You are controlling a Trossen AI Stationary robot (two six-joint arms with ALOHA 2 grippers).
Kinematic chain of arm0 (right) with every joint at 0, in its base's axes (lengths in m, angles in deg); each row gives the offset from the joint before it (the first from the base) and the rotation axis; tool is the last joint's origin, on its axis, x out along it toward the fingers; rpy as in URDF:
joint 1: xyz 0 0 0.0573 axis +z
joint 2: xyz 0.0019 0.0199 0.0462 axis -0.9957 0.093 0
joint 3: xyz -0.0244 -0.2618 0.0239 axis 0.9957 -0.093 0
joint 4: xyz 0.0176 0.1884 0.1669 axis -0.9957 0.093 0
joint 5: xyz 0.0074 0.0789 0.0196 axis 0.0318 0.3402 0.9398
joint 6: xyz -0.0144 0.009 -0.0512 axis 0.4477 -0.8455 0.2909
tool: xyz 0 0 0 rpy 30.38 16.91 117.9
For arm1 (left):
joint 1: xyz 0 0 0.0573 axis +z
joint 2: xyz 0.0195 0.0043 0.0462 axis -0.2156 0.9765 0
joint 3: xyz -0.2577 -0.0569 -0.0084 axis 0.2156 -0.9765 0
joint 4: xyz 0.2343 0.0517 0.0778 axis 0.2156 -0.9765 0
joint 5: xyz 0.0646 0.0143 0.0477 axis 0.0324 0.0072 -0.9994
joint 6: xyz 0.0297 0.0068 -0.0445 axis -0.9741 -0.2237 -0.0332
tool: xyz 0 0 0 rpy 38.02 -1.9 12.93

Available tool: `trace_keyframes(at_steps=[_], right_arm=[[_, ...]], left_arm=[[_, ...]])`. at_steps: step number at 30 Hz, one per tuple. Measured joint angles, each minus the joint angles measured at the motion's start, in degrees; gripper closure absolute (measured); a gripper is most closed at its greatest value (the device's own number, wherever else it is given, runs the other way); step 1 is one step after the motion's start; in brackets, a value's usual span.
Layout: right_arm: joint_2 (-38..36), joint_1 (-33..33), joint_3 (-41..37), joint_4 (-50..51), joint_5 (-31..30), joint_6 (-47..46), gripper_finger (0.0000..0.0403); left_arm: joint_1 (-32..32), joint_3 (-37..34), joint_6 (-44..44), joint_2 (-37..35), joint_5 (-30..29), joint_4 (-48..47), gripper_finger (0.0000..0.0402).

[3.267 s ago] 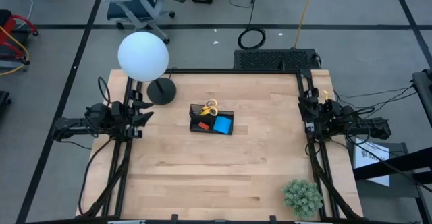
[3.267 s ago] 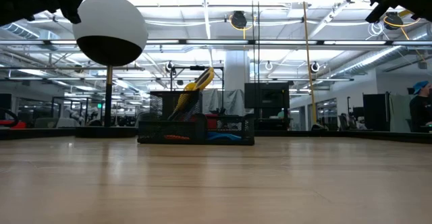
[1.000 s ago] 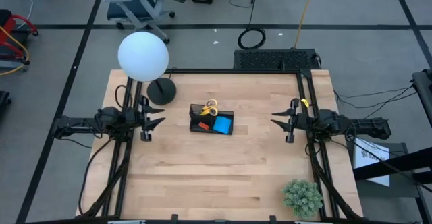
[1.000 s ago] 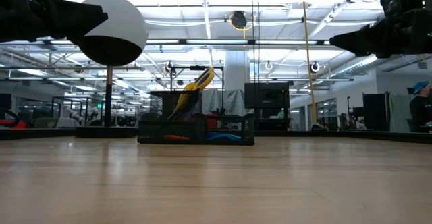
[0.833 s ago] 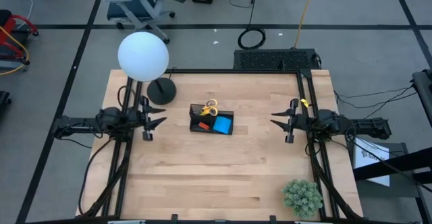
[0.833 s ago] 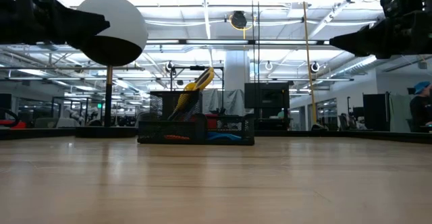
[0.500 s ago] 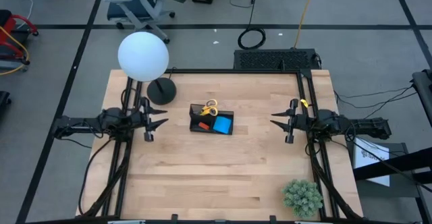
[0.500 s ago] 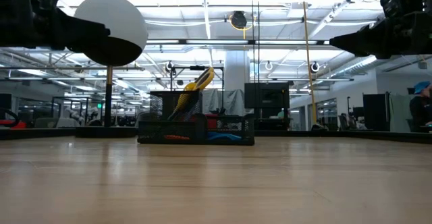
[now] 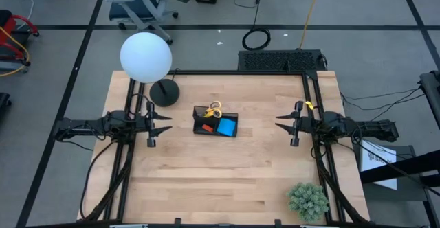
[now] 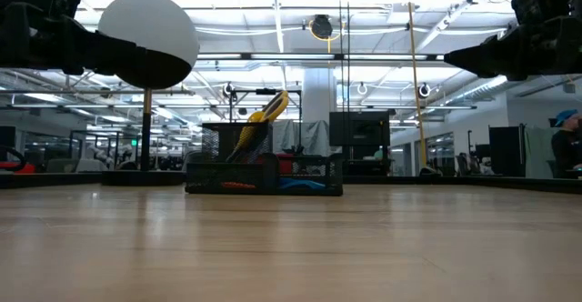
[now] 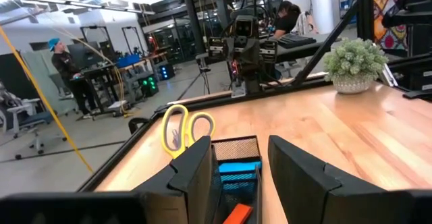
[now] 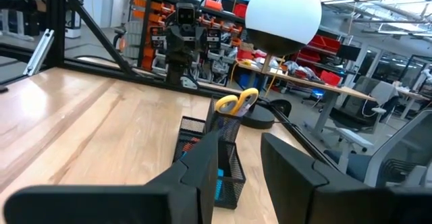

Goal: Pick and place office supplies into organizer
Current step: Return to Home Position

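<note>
The black mesh organizer (image 9: pixel 215 122) stands mid-table. Yellow-handled scissors (image 9: pixel 215 108) stand upright in its tall compartment, handles up (image 11: pixel 182 126). The blue pad (image 9: pixel 226 126) and a small red piece (image 9: pixel 206 127) lie in its low compartments. I cannot make out any pens. My left gripper (image 9: pixel 167 123) hovers open to the organizer's left, pointing at it (image 11: pixel 236 166). My right gripper (image 9: pixel 278 121) hovers open to the organizer's right, also facing it (image 12: pixel 237 160). Both grippers are above the table and hold nothing.
A lamp with a white globe (image 9: pixel 146 56) and a round black base (image 9: pixel 164 92) stands at the far left, behind my left gripper. A green plant ball (image 9: pixel 307 200) sits at the near right corner. Bare wood lies all around the organizer (image 10: pixel 264 176).
My left gripper has eased a little toward the organizer, to the table's right, and sunk a good way. Its fingers stay apart.
</note>
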Motion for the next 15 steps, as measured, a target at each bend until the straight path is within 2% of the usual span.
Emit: trace_keyframes(at_steps=[15], right_arm=[[4.26,-0.01,0.00,-0.32,-0.21,0.37,0.0298]], left_arm=[[-0.01,0.02,0.48,0.09,-0.33,-0.29,0.0247]])
